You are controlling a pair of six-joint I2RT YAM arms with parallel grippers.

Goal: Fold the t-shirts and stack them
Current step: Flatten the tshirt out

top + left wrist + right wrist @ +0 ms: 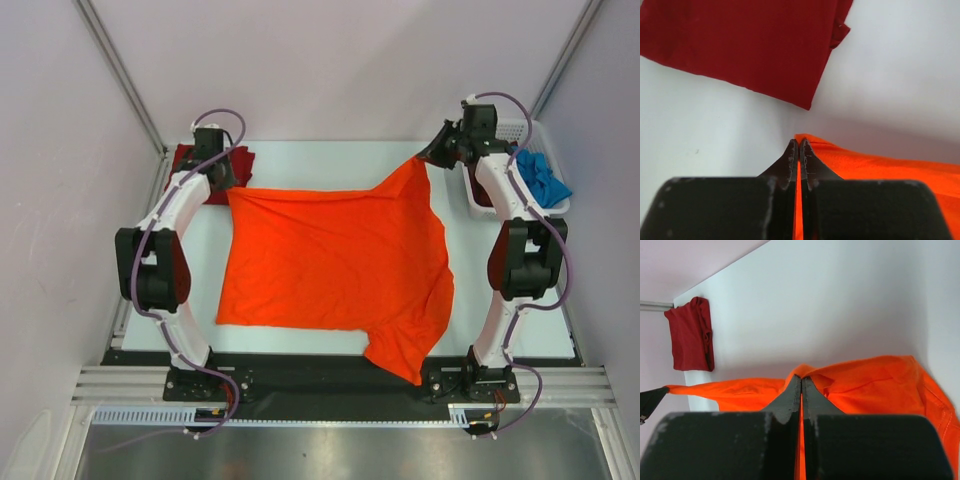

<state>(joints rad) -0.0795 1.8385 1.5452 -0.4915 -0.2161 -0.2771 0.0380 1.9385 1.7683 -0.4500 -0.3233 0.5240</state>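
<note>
The bright orange t-shirt (335, 265) lies spread across the middle of the white table, one sleeve hanging over the near edge. My left gripper (228, 185) is shut on its far left corner; the cloth (880, 167) shows pinched between the jaws in the left wrist view. My right gripper (428, 155) is shut on its far right corner and holds it lifted; the orange cloth (880, 385) shows in the right wrist view. A folded dark red t-shirt (188, 155) lies at the far left corner and shows in the left wrist view (750, 45). A blue t-shirt (545, 180) sits in the basket.
A white lattice basket (520, 130) stands at the far right edge beside my right arm, with dark red cloth (482, 192) in it too. Grey walls enclose the table on three sides. A black rail runs along the near edge.
</note>
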